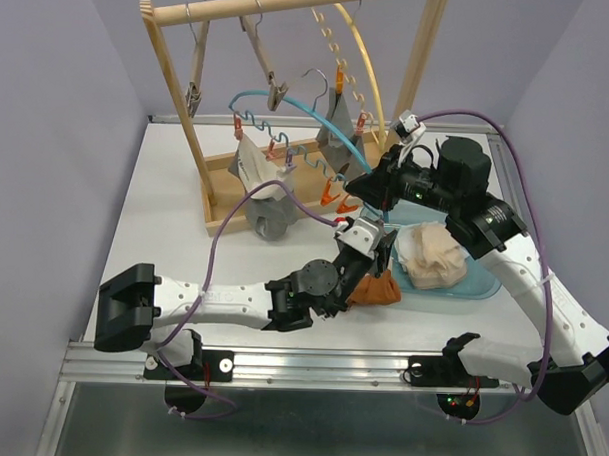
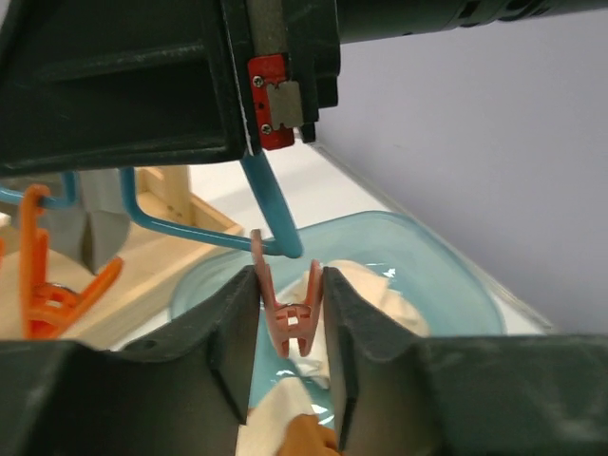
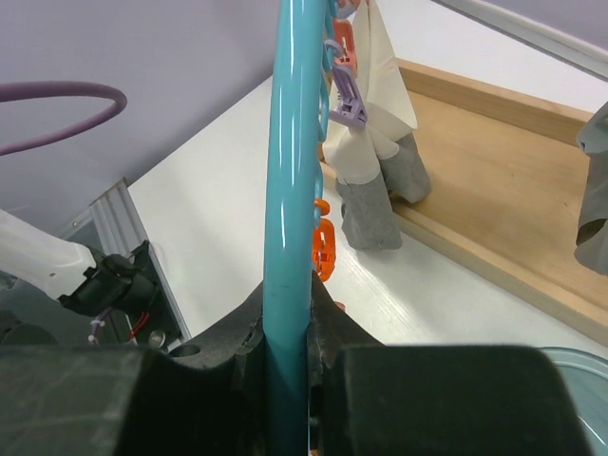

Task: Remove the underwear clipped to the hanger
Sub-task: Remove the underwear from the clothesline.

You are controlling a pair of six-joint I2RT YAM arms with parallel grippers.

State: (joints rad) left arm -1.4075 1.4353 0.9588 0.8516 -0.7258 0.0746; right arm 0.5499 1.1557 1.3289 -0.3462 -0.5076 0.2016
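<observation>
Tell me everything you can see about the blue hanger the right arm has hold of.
The blue hanger is a slim, glossy teal plastic bar, curved, with a wavy stretch, held up in front of the wooden rack. Orange clips and a purple clip dangle from it, and white and grey underwear hangs clipped to it. The right gripper is shut around the bar. The left gripper pinches a salmon clip at its lower end, near the blue tub.

High rear view over the whole table [image 1: 175,213]; both wrist views close on the blue hanger [image 3: 288,190]
</observation>
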